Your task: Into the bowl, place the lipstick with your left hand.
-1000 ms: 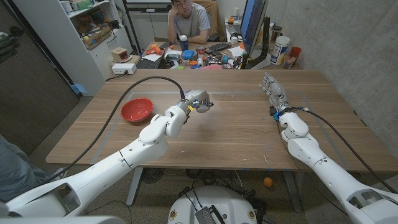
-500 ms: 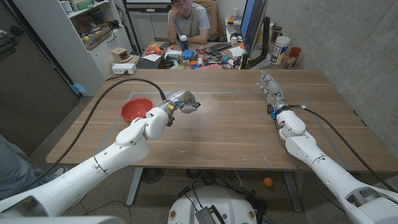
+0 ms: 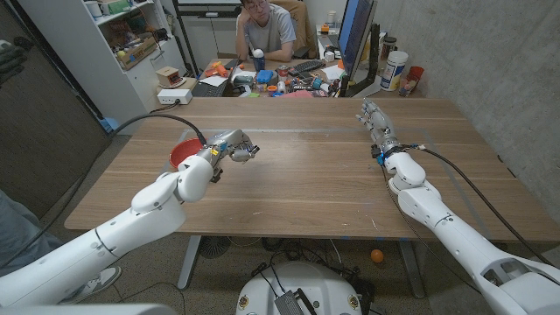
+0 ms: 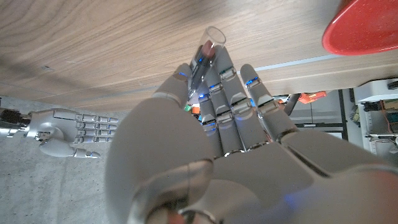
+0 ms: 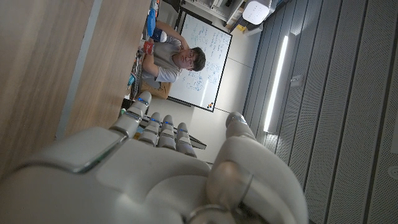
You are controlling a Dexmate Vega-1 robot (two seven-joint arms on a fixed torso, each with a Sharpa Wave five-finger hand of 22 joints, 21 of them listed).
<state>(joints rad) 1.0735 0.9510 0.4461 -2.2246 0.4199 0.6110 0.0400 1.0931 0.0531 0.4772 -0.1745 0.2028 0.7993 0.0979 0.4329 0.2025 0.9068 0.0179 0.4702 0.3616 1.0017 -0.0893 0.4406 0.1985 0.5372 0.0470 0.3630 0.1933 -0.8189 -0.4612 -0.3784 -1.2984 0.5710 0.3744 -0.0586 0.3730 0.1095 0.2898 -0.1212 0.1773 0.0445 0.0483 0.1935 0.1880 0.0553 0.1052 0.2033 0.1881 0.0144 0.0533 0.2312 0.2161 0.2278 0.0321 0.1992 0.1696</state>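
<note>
Clear-capped lipstick in left hand, glossy red bowl

I can't read any words, brands or numbers here. The whiteboard behind the person carries handwriting too small for me to make out, and the boxes on the shelf and the clutter on the far desk show no legible labels.

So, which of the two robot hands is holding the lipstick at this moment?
The left hand, beside the red bowl: its fingers grip the lipstick. The right hand holds nothing, fingers extended.
</note>
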